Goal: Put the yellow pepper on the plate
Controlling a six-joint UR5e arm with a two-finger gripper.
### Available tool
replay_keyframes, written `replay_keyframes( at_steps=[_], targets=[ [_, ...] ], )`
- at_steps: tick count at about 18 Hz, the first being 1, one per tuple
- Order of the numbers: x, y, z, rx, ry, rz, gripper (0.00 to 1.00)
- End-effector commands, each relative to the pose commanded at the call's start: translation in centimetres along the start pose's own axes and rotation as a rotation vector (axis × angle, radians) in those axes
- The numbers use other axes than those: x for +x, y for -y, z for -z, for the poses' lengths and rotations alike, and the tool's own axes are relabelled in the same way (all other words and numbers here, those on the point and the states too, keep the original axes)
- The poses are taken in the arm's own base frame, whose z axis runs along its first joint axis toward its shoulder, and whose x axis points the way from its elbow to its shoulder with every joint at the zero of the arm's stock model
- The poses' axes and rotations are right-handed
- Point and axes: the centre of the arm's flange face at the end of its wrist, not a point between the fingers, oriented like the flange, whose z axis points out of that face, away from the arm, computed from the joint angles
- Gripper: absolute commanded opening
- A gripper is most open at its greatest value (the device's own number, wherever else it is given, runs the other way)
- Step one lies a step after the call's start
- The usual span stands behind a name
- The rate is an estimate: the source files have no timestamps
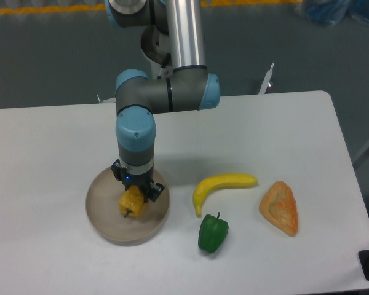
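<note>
The yellow pepper (132, 203) is small, lobed and yellow-orange, with a short dark stem pointing toward the front. It sits between the fingers of my gripper (135, 192), which points straight down over the plate (101, 215). The plate is a round beige-grey dish with a low rim at the front left of the table. The gripper's jaws are closed on the pepper's top, and the pepper is inside the plate's rim, at or just above its surface. I cannot tell whether it touches the plate.
A yellow banana (224, 184) lies right of the plate. A green pepper (213, 233) stands in front of it. An orange-yellow triangular wedge (280, 208) lies further right. The arm's forearm rises behind the plate.
</note>
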Motion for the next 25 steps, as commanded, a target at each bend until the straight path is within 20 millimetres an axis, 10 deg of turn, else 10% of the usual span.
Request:
replay_keyframes(
  at_steps=[6, 13, 25],
  targets=[
    [-1.1, 0.1, 3.7, 0.054, 0.035, 0.009, 1.0],
    [-7.2, -1.5, 10.0, 0.116, 0.143, 0.095, 1.0],
    [-21.0, -11.3, 15.2, 0.069, 0.295, 0.049, 1.0]
  ],
)
